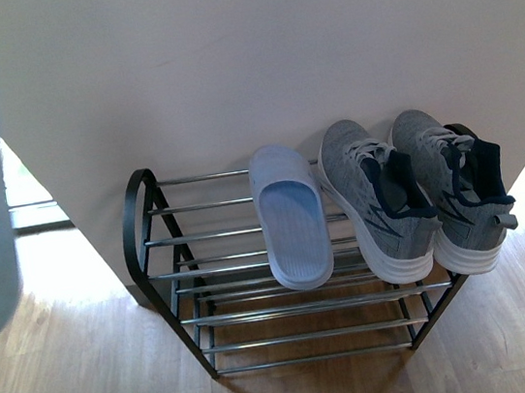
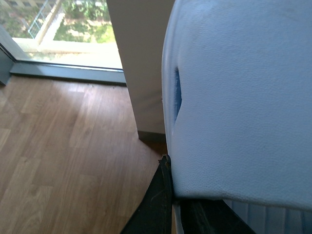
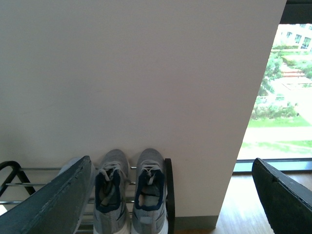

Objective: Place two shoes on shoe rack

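Our left hand (image 2: 170,195) was clamped on a pale blue slipper (image 2: 239,97), held high at the left, while our right hand (image 3: 170,195) stood apart and empty. Both grey sneakers (image 1: 424,193) already sat side by side on the shoe rack (image 1: 259,309) beside a second slipper (image 1: 292,217), so we judged only setting the held slipper onto the free rods remained.

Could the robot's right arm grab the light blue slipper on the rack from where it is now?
Probably yes: the right end effector is open and empty, and nothing covers the slipper on the rack, though sneakers sit close beside it.
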`<state>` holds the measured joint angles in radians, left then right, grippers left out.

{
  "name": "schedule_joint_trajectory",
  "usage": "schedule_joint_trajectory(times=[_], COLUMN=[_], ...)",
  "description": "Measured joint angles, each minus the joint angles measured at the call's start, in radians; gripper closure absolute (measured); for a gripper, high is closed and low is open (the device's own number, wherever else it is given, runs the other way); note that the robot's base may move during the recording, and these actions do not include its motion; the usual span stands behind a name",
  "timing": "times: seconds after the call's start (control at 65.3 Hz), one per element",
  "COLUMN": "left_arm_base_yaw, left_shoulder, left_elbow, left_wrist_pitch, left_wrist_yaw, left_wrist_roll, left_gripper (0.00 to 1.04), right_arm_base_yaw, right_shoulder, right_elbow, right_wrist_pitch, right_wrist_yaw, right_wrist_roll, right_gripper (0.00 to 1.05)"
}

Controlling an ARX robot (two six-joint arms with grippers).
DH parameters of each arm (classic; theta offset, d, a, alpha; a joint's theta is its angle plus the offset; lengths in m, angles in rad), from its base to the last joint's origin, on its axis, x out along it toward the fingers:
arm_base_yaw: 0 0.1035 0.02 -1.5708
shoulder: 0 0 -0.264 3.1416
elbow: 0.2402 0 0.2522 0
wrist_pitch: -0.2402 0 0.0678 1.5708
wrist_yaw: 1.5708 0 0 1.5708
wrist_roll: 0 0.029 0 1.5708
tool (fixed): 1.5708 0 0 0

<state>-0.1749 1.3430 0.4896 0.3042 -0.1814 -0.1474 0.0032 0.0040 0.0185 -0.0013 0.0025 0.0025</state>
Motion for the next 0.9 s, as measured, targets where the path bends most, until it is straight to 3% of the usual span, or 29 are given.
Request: schedule_joint_trajectory(times=[0.46, 0.904], left_arm_base_yaw=[-0.02, -0.053], left_shoulder=[0.782, 1.149], left_elbow=[0.451, 0.755], left_wrist_pitch=[0.066, 0.063], left_wrist_yaw=[0.034, 0.106], left_wrist_roll=[0.005, 0.013], left_gripper=[1.03, 1.03], right_arm_base_yaw=[0.0, 0.0], right_shoulder=[0.0, 0.0], right_elbow=[0.0, 0.0], right_wrist_pitch=[0.0, 0.0], right_wrist_yaw=[0.0, 0.0], right_wrist_roll=[0.0, 0.0], right_gripper=[0.09, 0.09])
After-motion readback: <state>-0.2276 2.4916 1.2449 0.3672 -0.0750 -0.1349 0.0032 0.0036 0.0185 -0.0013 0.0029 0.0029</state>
